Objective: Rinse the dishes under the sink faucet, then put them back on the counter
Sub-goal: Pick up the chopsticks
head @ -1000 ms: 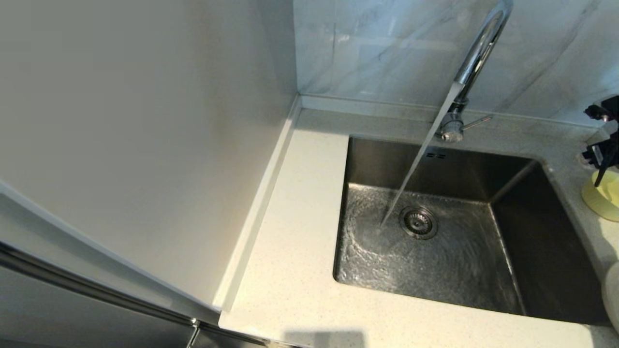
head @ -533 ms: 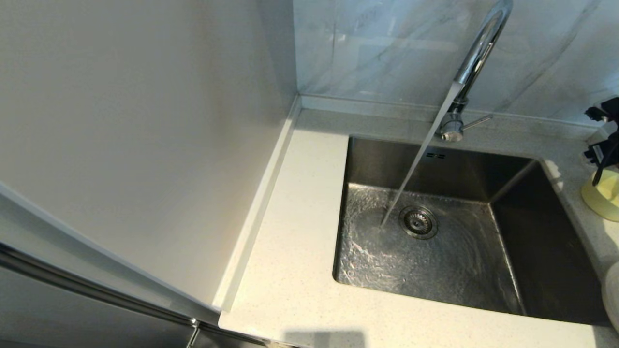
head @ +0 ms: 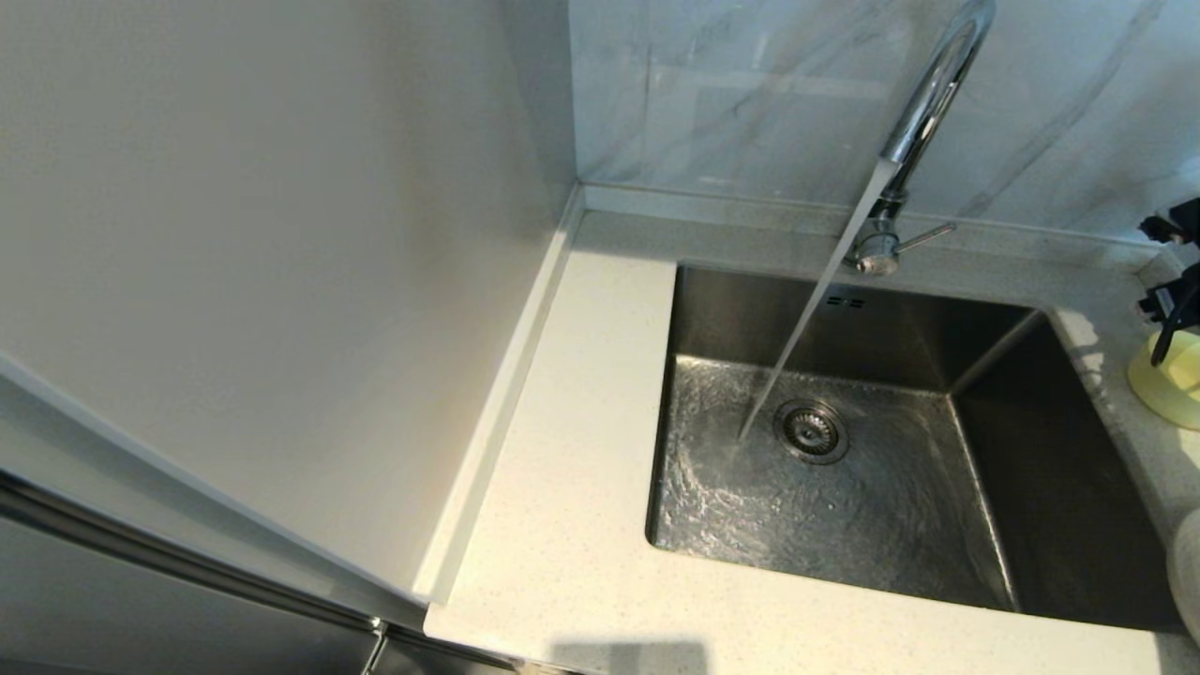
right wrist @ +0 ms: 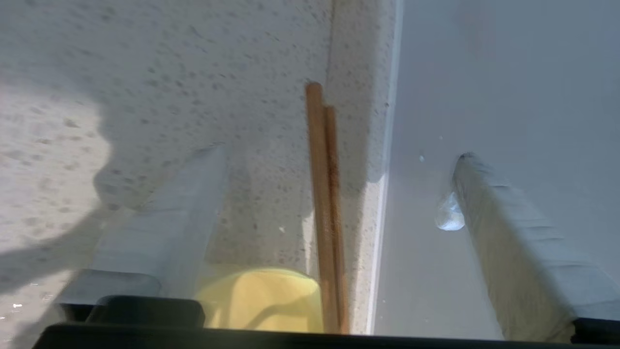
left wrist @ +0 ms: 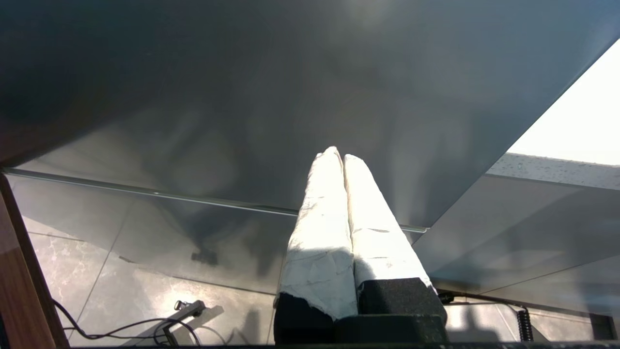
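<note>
Dishes status: neither dish is under the water.

1. Counter (head: 562,469): carries both dishes along its right edge, beyond the sink's right rim.
2. Sink (head: 750,309): holds no dish. Water ripples across its floor around the drain strainer (head: 811,431).
3. Faucet (head: 923,103): running, with the stream (head: 806,319) landing just beside the strainer.
4. Plate (head: 1189,572): only a sliver shows, at the counter's front right.
5. Bowl (head: 1172,389): sits on the counter near the sink's back right corner. Its position matches that of one second ago.
6. Right gripper (right wrist: 341,155): above the bowl with fingers spread wide, gripping nothing. Over the last second it has drifted slightly toward the counter's right edge, away from the sink, and the sunlit patch on the sink's right rim has grown as the arm's shadow withdrew.
7. Left gripper (left wrist: 341,157): parked above counter level, fingers pressed together.
8. Chopsticks (right wrist: 322,194): lie along the counter's raised back edge, ahead of the spread fingers.

Assessment: the drift leaves the bowl unheld while water runs unused. Rinsing probably requires a fresh grip on the bowl's rim. The glossy rim may slip.
</note>
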